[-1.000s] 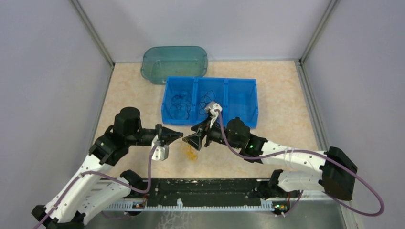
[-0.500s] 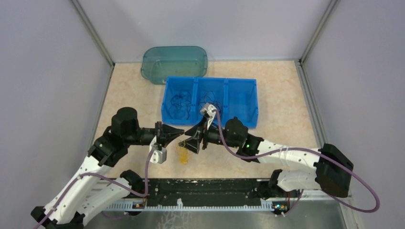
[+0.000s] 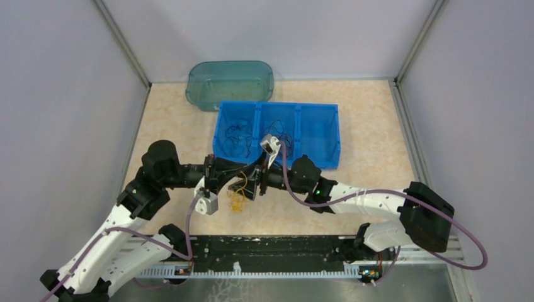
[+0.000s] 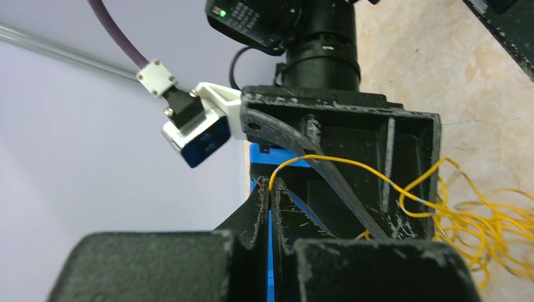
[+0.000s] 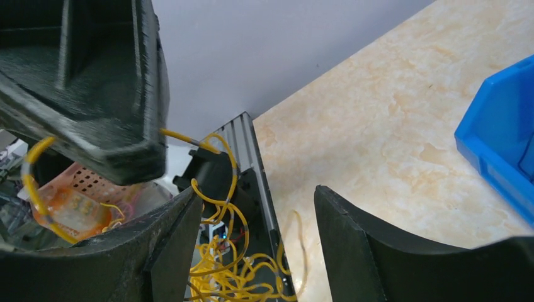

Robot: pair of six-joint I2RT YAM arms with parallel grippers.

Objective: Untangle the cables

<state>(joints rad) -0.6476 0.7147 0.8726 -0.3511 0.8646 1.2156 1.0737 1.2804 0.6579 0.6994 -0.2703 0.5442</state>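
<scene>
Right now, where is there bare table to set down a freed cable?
Bare table right of the blue bin to the right wall, and left of it near the teal tub. Crowded before the bin: left gripper and right gripper meet around the yellow cable.

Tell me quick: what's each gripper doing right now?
Left gripper: closed, pinching the yellow cable.
Right gripper: open, gripping nothing.

Top view: my left gripper (image 3: 234, 178) and right gripper (image 3: 250, 187) overlap, and the pinch point on the yellow cable (image 3: 237, 201) is hidden. Right wrist view: the tangle is cut by the bottom edge, the blue bin (image 5: 500, 148) by the right. The dark wires (image 3: 239, 132) in the bin are too thin to sort.
</scene>
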